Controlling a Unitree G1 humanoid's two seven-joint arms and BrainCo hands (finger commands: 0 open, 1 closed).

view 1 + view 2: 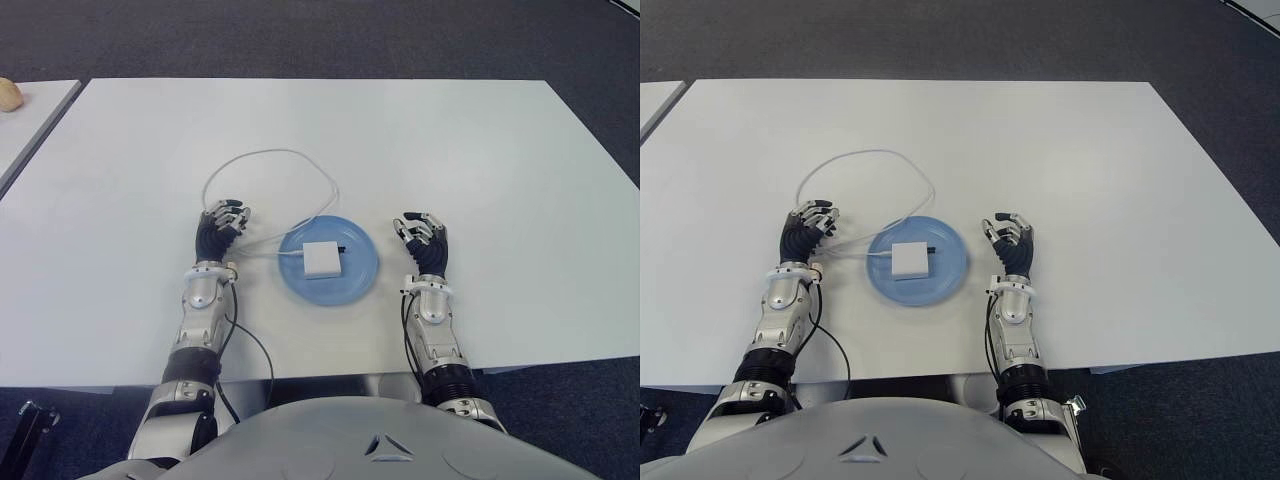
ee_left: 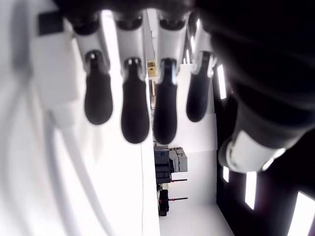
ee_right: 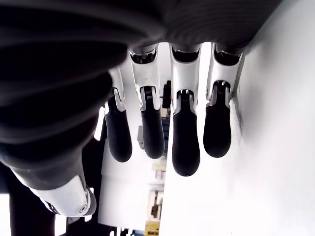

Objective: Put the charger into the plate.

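The white charger point(image 1: 322, 259) sits inside the blue plate point(image 1: 358, 280), square in the middle of it, on the white table point(image 1: 450, 160). Its white cable point(image 1: 270, 155) runs out over the plate's rim on the left-hand side and swings away in a big loop across the table, beyond the left hand point(image 1: 222, 232).

That left hand is just beside the plate, on the plate's left, palm facing sideways, with a strand of the cable passing right by its fingertips. In its wrist view the fingers point(image 2: 135, 110) hang loosely apart and extended, wrapped around nothing; a white strand of cable shows beside them.

Over on the other side, the right hand point(image 1: 425, 242) shows just to the right of the plate, clear of the rim. Its fingers point(image 3: 186, 142) are relaxed and slightly spread in the wrist view, nothing between them, with the bare tabletop next to them.

So both hands flank the plate, each empty, and the charger lies between them. A small tan object point(image 1: 8, 94) lies on a neighbouring surface far off beyond the left hand.
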